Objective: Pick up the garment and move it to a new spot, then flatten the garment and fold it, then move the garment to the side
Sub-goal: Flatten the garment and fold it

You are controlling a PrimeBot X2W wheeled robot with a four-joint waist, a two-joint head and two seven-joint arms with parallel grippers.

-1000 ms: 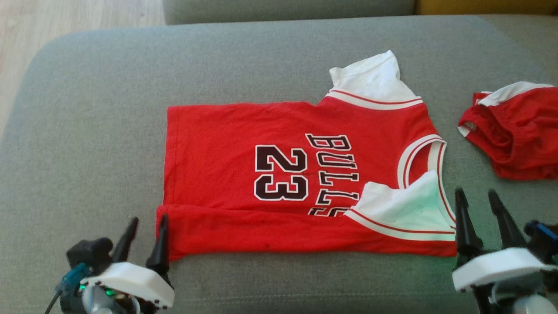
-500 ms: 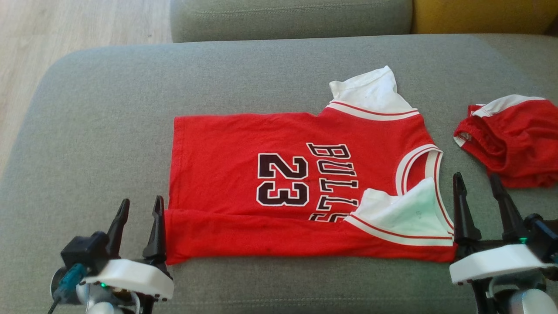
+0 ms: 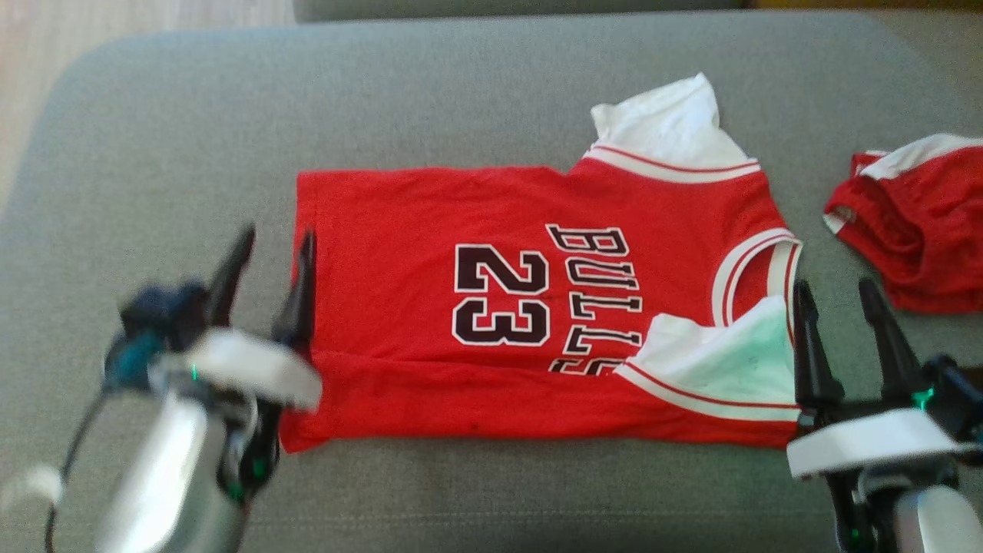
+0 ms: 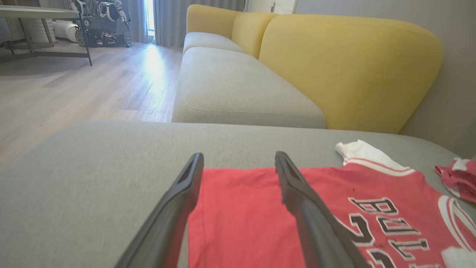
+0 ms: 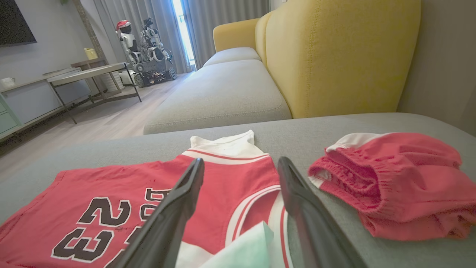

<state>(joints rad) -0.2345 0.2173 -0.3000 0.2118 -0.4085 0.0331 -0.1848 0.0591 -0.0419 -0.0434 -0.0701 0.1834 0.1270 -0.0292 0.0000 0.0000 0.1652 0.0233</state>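
Note:
The garment [image 3: 430, 230], a red jersey with white sleeves and "BULLS 23" in black, lies spread on the grey couch cushion [image 3: 461, 84]. Its near long edge is folded over, with one white sleeve on top. My left gripper [image 3: 275, 240] hovers open over the hem end of the garment [image 4: 238, 212], holding nothing. My right gripper [image 3: 837, 293] stands open just off the collar end, above the white trim of the garment [image 5: 241, 186].
Crumpled red shorts [image 3: 914, 230] with a white band lie on the cushion to the right, close to my right gripper; they also show in the right wrist view [image 5: 394, 178]. A yellow couch back [image 4: 346, 70] rises behind. Wood floor [image 4: 74, 89] lies past the cushion's left edge.
My left gripper has risen and moved forward from the near-left corner to the garment's hem. The right gripper edged slightly forward. The head camera shifted.

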